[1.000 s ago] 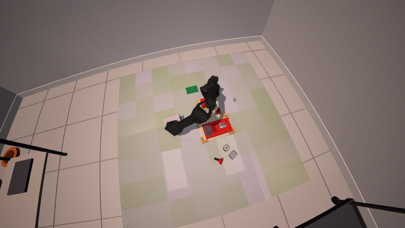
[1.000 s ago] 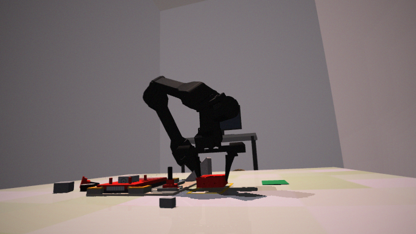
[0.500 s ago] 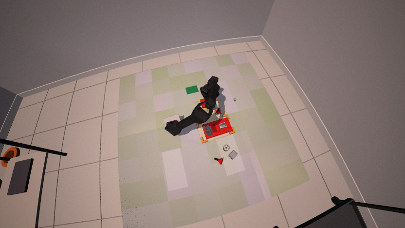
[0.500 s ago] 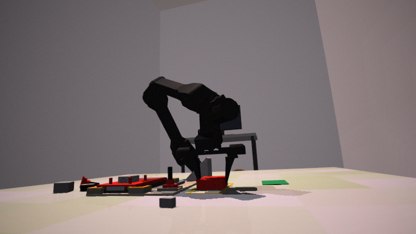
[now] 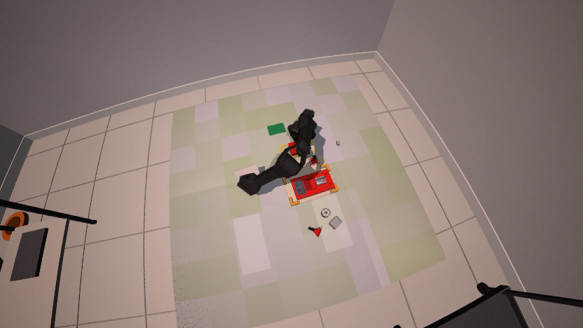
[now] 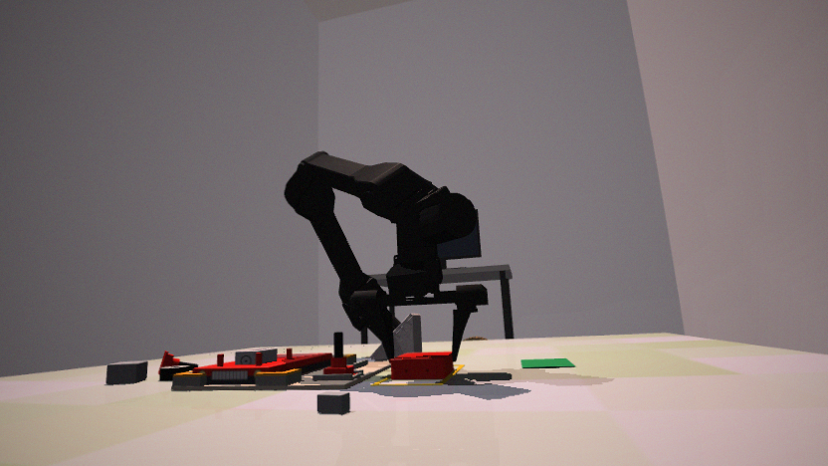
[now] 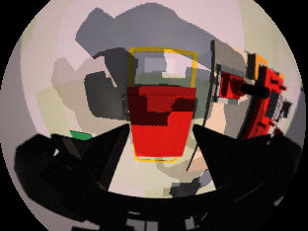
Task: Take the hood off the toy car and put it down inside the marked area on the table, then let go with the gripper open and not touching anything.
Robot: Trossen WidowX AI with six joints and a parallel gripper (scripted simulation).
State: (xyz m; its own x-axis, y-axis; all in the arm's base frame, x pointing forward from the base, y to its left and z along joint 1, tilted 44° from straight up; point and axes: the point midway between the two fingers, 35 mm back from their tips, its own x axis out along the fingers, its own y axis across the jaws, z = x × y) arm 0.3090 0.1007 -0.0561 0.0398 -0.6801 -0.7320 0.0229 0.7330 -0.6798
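Note:
The red hood (image 5: 293, 151) (image 6: 422, 367) (image 7: 160, 140) lies low, apparently on the table, within the marked area's yellow outline (image 6: 379, 383) (image 7: 194, 69). In the wrist view the outline's far part is bare and its near edge shows just past the hood. My gripper (image 6: 423, 357) (image 7: 161, 126) is open, with one finger on each side of the hood. Small gaps show beside the fingertips in the wrist view. The red toy car body (image 5: 307, 189) (image 6: 310, 361) lies beside the area. In the top view the arm hides the fingers and part of the hood.
A red part with a black upright lever (image 5: 313, 160) (image 6: 337, 348) (image 7: 253, 91) stands between the area and the car. A green plate (image 5: 276, 128) (image 6: 546, 362) (image 7: 81, 134) lies on the other side. A small grey block (image 5: 338, 142) (image 6: 333, 402) lies near the area.

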